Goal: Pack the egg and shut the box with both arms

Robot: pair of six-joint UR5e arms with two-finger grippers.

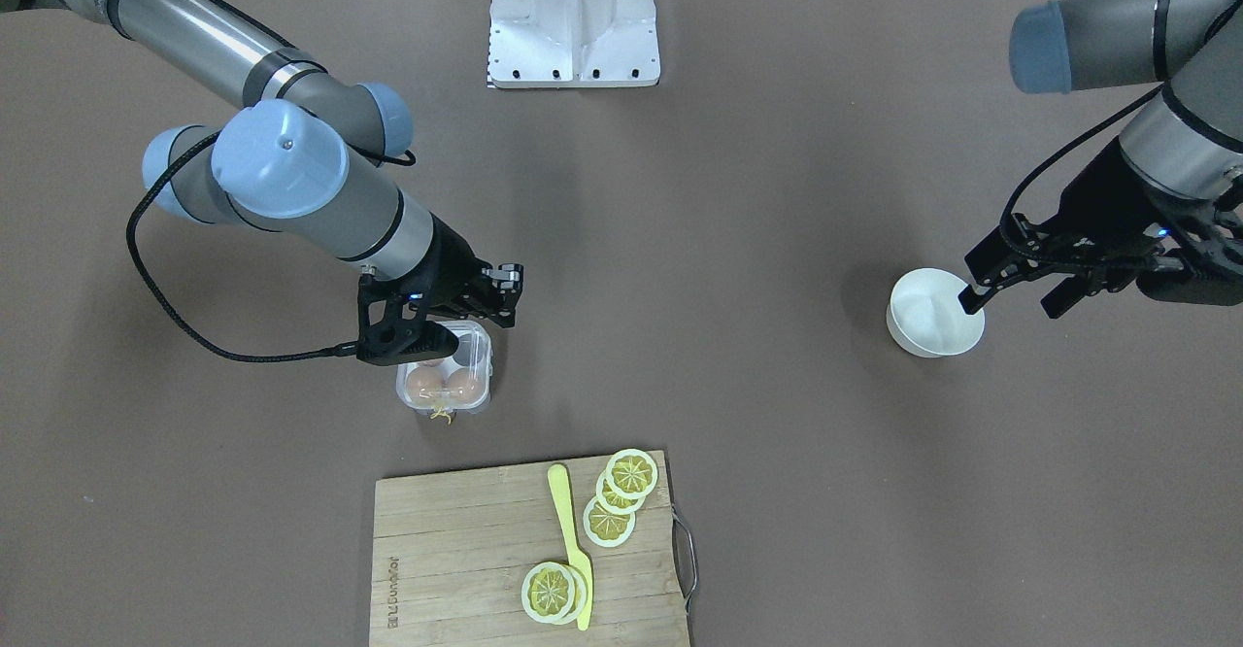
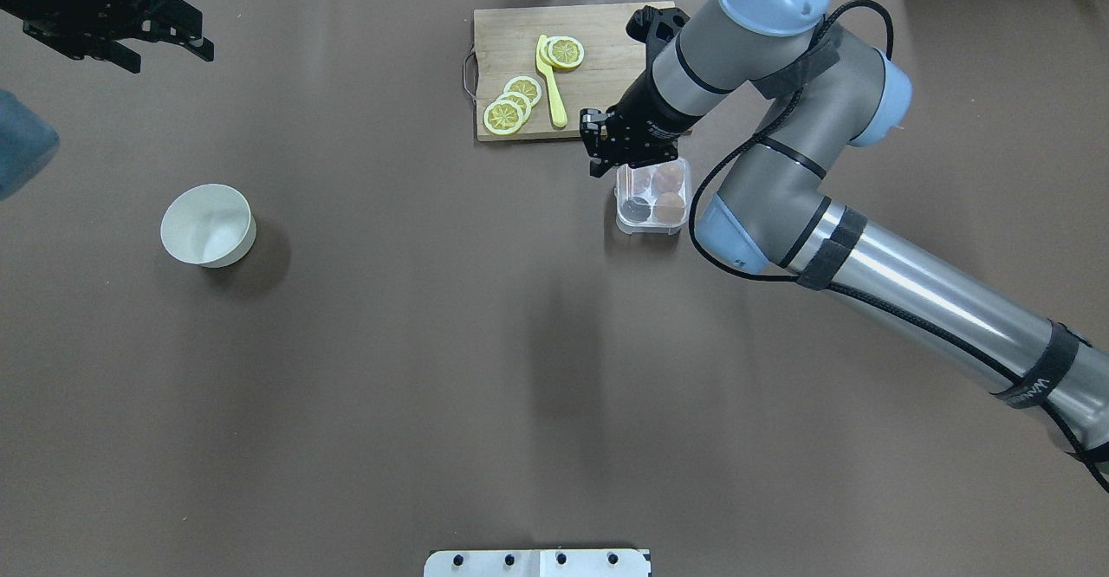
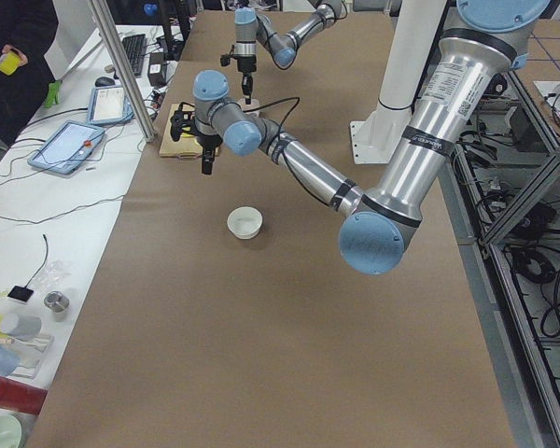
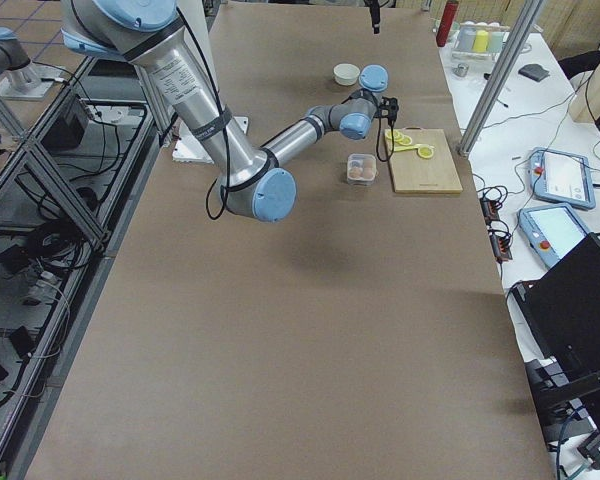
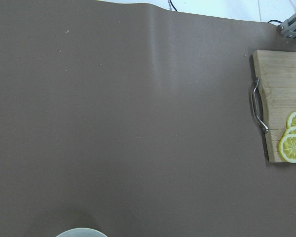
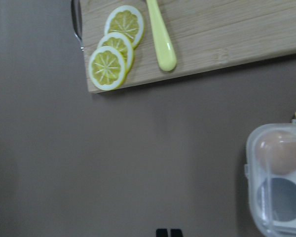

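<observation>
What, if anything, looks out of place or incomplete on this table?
The box holds three brown eggs, but its fourth cell sits empty. Nothing looks spilled or damaged.

A wide table point(image 2: 433, 343) covered in a plain matte brown sheet carries four things. A wooden cutting board point(image 2: 502, 40) lies flat near the edge far from the robot, its metal handle on the end towards the robot's left. The box point(image 2: 645, 229) stands on the brown surface just beside that board's corner on the robot's right, on the robot's side of it and apart from it. A white bowl point(image 2: 234, 248) sits upright well apart on the robot's left, and a white mounting plate point(image 2: 537, 562) rests at the edge nearest the robot.
</observation>
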